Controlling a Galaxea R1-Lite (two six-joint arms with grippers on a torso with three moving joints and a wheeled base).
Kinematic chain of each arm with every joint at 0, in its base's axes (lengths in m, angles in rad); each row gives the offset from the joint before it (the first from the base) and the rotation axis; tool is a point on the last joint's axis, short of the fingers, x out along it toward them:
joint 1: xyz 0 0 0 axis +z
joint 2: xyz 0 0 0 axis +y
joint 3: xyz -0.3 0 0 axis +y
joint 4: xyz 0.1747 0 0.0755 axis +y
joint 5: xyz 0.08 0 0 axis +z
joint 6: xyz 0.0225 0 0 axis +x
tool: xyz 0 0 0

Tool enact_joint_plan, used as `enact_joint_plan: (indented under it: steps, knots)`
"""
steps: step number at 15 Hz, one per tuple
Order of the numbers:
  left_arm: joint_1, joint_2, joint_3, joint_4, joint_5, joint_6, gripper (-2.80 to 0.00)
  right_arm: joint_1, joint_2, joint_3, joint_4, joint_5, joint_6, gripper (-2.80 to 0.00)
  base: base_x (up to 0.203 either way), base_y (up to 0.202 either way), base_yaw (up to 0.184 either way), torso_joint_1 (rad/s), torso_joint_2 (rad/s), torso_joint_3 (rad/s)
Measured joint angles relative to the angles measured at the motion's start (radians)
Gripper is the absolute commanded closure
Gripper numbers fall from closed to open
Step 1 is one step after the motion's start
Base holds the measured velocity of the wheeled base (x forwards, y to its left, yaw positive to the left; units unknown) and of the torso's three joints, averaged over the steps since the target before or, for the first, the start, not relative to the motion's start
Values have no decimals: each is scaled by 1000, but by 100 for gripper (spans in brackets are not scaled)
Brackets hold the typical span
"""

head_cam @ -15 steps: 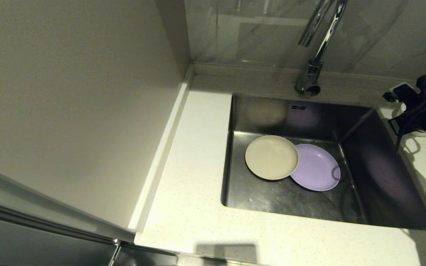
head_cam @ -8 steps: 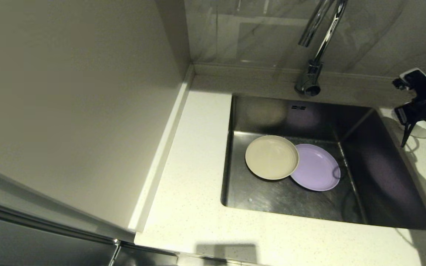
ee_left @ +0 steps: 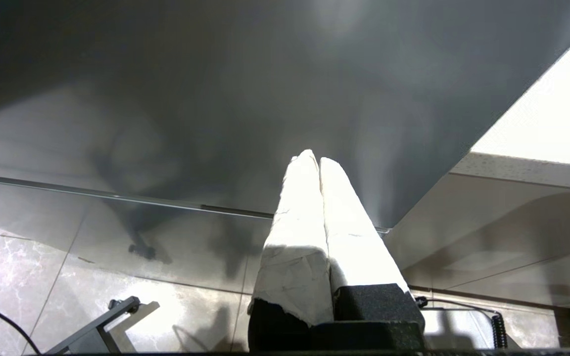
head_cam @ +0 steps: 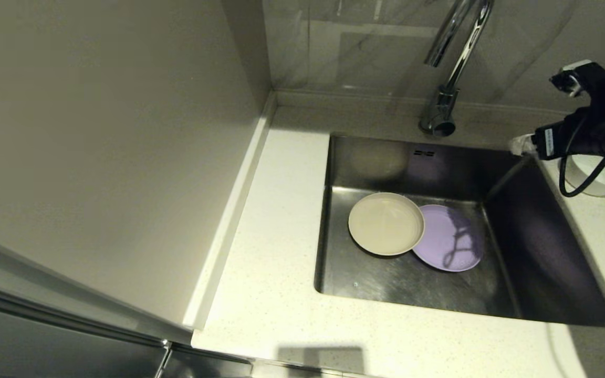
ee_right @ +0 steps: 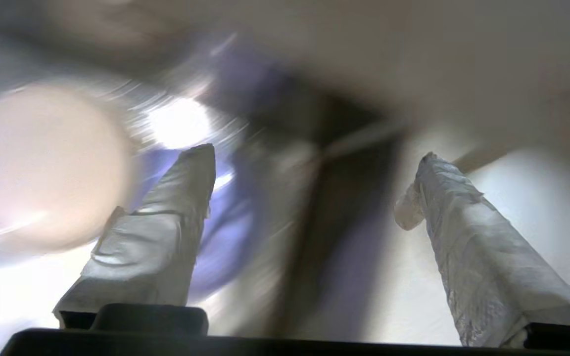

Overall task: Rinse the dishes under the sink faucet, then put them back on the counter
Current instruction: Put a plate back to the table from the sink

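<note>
The beige plate [head_cam: 386, 223] and lavender plate [head_cam: 450, 238] lie flat on the sink [head_cam: 544, 247] floor, the beige rim overlapping the lavender one at its 9 o'clock. The white bowl [head_cam: 599, 181] sits on the table [head_cam: 281, 294] at the sink's 2 o'clock, partly hidden by the right gripper [ee_right: 309, 188], whose fingers stand apart left of the bowl; the plates lie toward its 8 o'clock. The left gripper [ee_left: 313, 160], pressed together, is parked out of the head view.

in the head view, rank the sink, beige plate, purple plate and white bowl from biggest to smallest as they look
1. The sink, by far the largest.
2. The beige plate and the purple plate: they look about alike; the beige one overlaps the purple, so no ranking between them.
3. The white bowl, smallest, though the right arm partly hides it.
</note>
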Motion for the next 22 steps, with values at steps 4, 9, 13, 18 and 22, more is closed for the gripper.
enact_joint_plan:
  steps: [4, 9, 13, 18, 22]
  knots:
    - [0, 0, 0, 1, 0, 0, 0, 171, 33, -133, 566, -4, 184, -280, 0, 0, 0, 0, 0, 0]
    - [0, 0, 0, 0, 0, 0, 0, 226, 141, -185, 738, -36, 204, -280, 0, 0, 0, 0, 0, 0]
    - [0, 0, 0, 0, 0, 0, 0, 251, 244, -233, 653, -40, 352, -280, 0, 0, 0, 0, 0, 0]
    - [0, 0, 0, 0, 0, 0, 0, 289, 412, -254, 403, -67, 490, -280, 0, 0, 0, 0, 0, 0]
    - [0, 0, 0, 0, 0, 0, 0, 295, 539, -269, 221, -132, 490, -280, 0, 0, 0, 0, 0, 0]
